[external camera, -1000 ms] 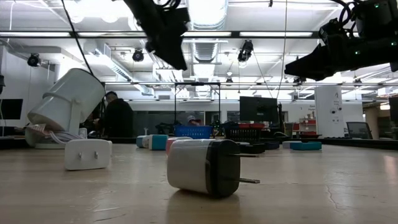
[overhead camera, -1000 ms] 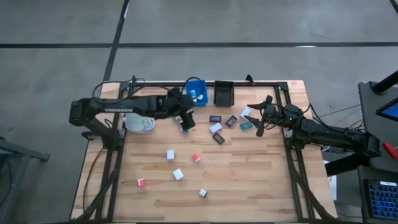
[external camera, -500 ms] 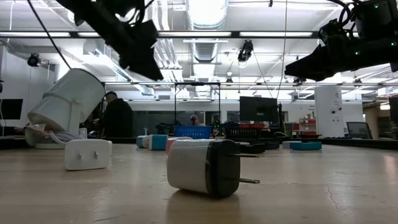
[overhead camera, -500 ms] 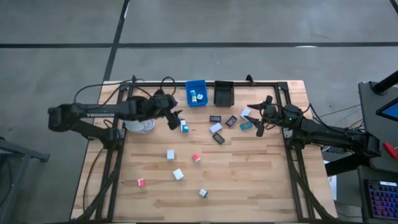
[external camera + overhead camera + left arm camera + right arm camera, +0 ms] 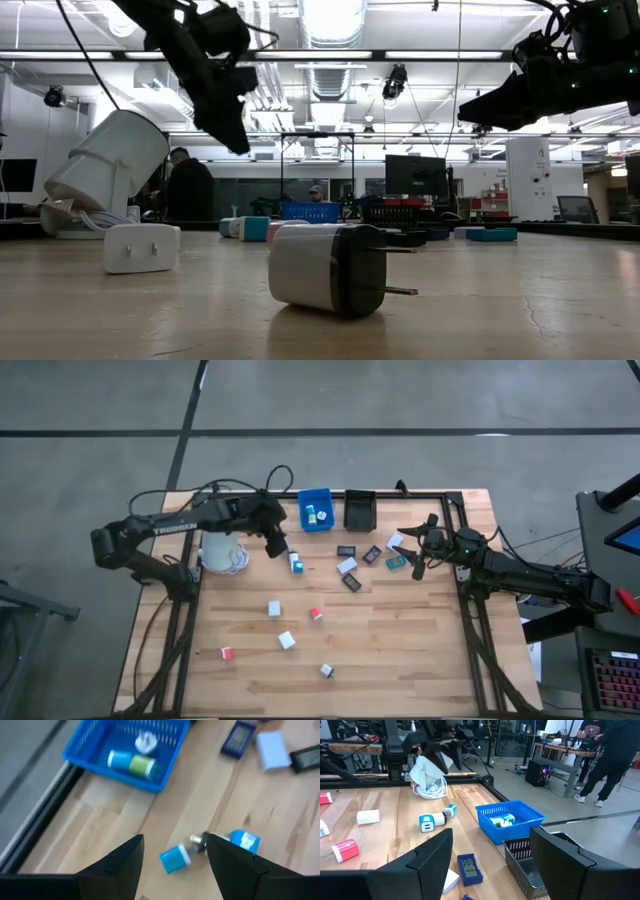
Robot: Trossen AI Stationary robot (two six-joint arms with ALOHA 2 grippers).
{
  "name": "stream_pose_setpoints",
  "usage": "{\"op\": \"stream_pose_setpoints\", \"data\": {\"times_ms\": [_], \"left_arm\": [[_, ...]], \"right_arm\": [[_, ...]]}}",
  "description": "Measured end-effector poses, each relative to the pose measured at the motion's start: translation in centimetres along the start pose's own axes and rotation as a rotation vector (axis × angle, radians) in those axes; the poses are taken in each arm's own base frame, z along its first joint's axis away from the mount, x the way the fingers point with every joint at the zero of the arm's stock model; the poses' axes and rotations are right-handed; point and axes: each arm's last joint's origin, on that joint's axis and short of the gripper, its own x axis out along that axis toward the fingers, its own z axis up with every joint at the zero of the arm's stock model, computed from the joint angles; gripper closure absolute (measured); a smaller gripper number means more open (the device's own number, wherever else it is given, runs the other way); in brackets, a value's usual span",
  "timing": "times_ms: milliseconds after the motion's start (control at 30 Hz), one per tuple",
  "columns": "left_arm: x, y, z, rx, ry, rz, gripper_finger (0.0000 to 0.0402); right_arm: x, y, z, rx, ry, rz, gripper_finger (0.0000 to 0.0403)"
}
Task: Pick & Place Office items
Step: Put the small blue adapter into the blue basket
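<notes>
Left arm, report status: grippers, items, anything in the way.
Left gripper open, empty, above blue-white charger near blue bin. Right gripper open, hovering over flat items. White corded device close beside left arm.

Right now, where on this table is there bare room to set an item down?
Bare wood runs along the right side of the table, past the red block and white block. It is crowded at the back: flat rectangles beside the blue bin and black bin.
</notes>
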Motion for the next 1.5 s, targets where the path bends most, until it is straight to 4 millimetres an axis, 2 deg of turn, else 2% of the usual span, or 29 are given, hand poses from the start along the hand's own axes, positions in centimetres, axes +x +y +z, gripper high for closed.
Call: {"op": "stream_pose_setpoints", "data": {"times_ms": [100,333,600,767,1267,1500], "left_arm": [[0.9,0.0,0.3,0.076,0.060,-0.006,0.0181],[3.5,-0.2,0.0,0.459,0.161,-0.045,0.0181],[6.2,-0.5,-0.7,0.667,0.245,-0.094,0.0181],[6.8,-0.5,-0.9,0.687,0.267,-0.106,0.0181],[6.9,-0.6,-1.1,0.704,0.257,-0.149,0.0181],[8.7,-0.8,-1.7,0.706,0.308,-0.173,0.0181]], "right_arm": [[0.0,0.0,0.0,0.000,0.000,0.000,0.0147],[0.0,0.0,0.0,0.000,0.000,0.000,0.0147],[0.0,0.0,0.0,0.000,0.001,0.000,0.0147],[0.0,0.0,0.0,0.000,0.001,0.000,0.0147],[0.0,0.0,0.0,0.000,0.002,0.000,0.0147],[0.0,0.0,-0.1,0.000,0.008,0.000,0.0147]]}}
